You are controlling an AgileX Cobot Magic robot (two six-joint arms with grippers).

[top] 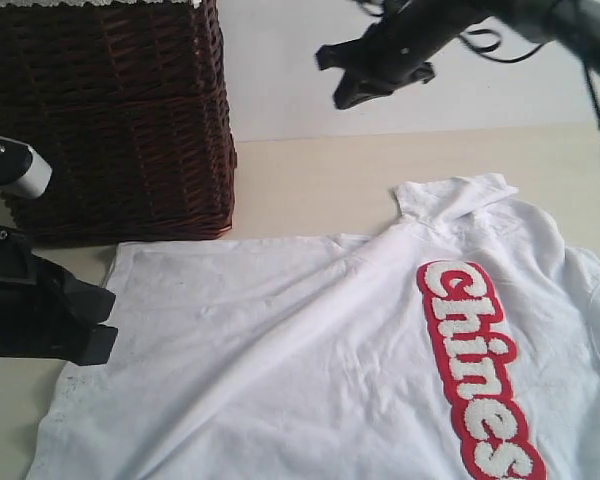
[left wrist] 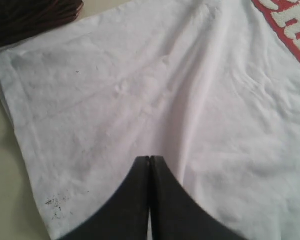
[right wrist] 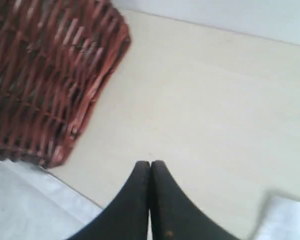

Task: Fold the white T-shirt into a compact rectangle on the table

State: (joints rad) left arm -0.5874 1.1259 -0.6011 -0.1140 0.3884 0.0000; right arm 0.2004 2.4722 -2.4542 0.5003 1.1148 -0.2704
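Note:
The white T-shirt [top: 310, 350] lies spread on the table [top: 320, 185], chest up, its red-banded fuzzy letters [top: 475, 360] at the right. One sleeve [top: 455, 195] points to the far side. My left gripper [top: 100, 320] hovers at the shirt's near-left hem corner, shut with nothing between its fingers; the left wrist view shows it [left wrist: 149, 159] above creased white cloth [left wrist: 140, 90]. My right gripper [top: 342, 78] hangs high over the far table, shut and empty; in the right wrist view it [right wrist: 150, 163] is above bare table [right wrist: 205, 100].
A dark brown wicker basket [top: 110, 110] stands at the far left, close to the shirt's far-left corner, and shows too in the right wrist view as the basket [right wrist: 45, 75]. Bare table lies between basket and sleeve. Small dark specks [left wrist: 57, 202] mark the hem.

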